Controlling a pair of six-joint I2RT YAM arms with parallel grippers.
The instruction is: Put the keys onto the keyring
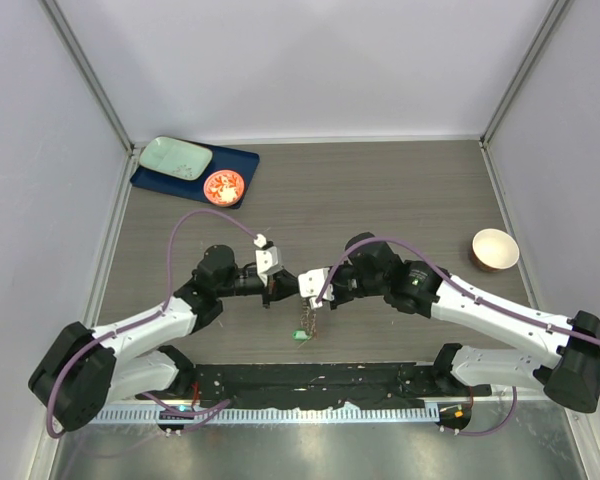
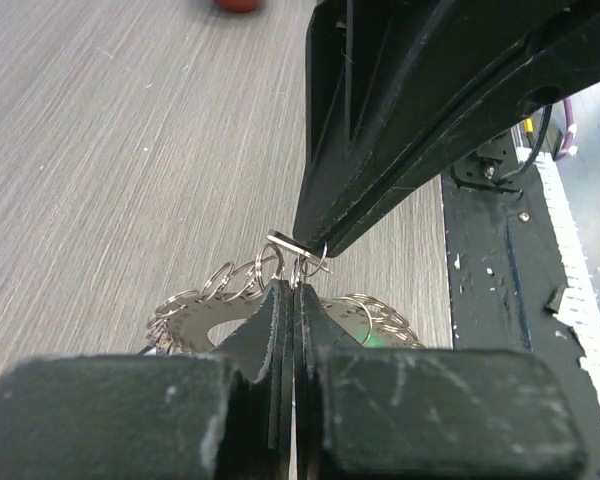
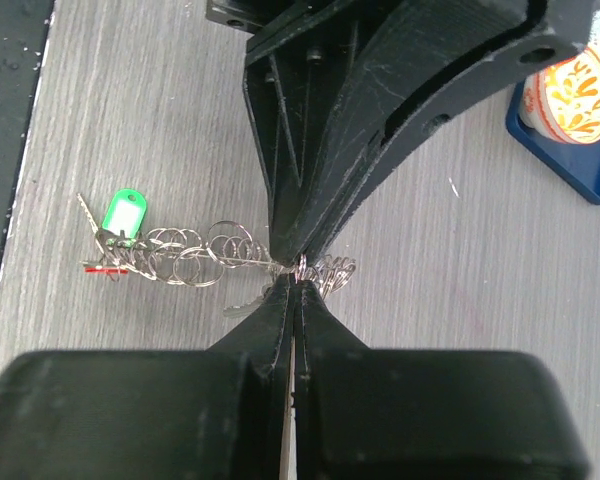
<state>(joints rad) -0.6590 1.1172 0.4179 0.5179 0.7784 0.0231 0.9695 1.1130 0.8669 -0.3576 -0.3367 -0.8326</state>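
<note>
two claws meet tip to tip at one spot: your left claw (image 2: 287, 290) is pressed fully together on a small wire loop at the edge of the keyring (image 3: 195, 258). your right claw (image 3: 295, 292) is closed just as tight on the same bunch of loops from the opposite side. so both hold the ring and neither holds a loose key. from that pinch the keyring trails off as a string of grey loops toward the near edge of the table (image 1: 380, 200). at its far end sits the green-tagged key (image 3: 123, 215), touching the last loops, with a red key (image 3: 102, 268) just beside it. you cannot tell from these views whether either is threaded on or only tangled there, and no black key shows anywhere. count this as midway at best: the ring is secured, but nothing is being fed onto it. what looks left for you is parting a loop, bringing each key to it and checking that it sits on the wire. the orange dish (image 1: 223, 186) on the blue tray (image 1: 242, 160) lies well apart, far left.
</note>
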